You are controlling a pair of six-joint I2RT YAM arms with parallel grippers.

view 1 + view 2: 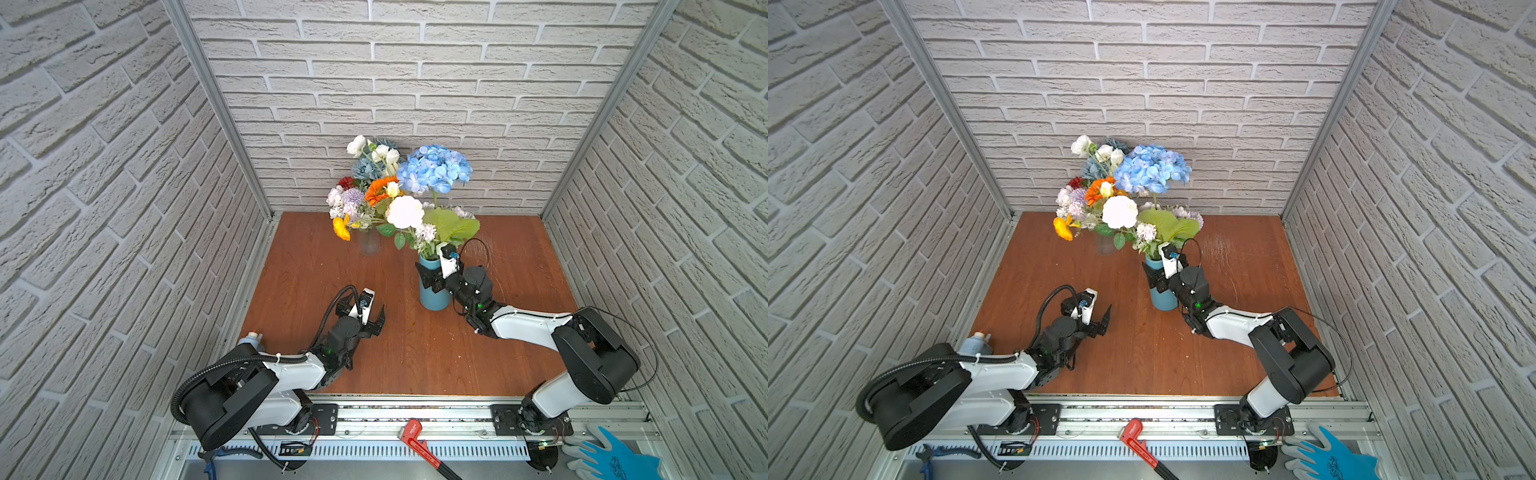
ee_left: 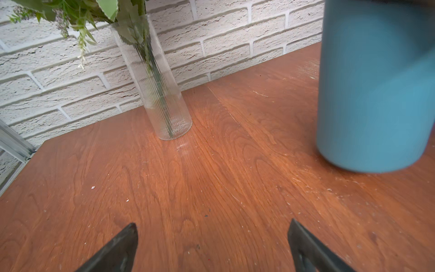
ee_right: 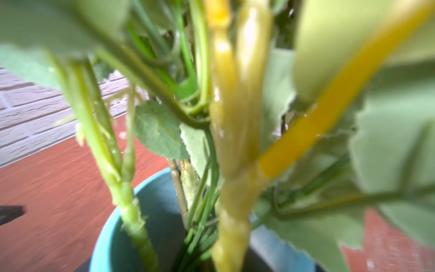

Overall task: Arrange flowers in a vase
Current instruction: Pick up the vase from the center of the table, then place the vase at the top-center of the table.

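Note:
A blue vase (image 1: 434, 301) (image 1: 1163, 301) is held up over mid-table, holding flowers: a blue hydrangea (image 1: 434, 168), a white bloom (image 1: 405, 212) and broad leaves. My right gripper (image 1: 434, 276) (image 1: 1158, 276) clasps the vase's upper body, a finger on each side. In the right wrist view green stems (image 3: 230, 141) rise from the vase rim (image 3: 106, 223), blurred, with one fingertip (image 3: 10, 212) beside it. Behind it, a clear ribbed glass vase (image 1: 369, 243) (image 2: 162, 94) holds more mixed flowers (image 1: 374, 187). My left gripper (image 1: 361, 309) (image 2: 213, 225) hangs open and empty over bare wood, left of the blue vase (image 2: 374, 94).
Brick-pattern walls close in the wooden table (image 1: 316, 266) on three sides. A small bottle (image 1: 251, 338) stands by the left arm's base. On the front rail lie a red tool (image 1: 415, 436) and a blue glove (image 1: 615, 457).

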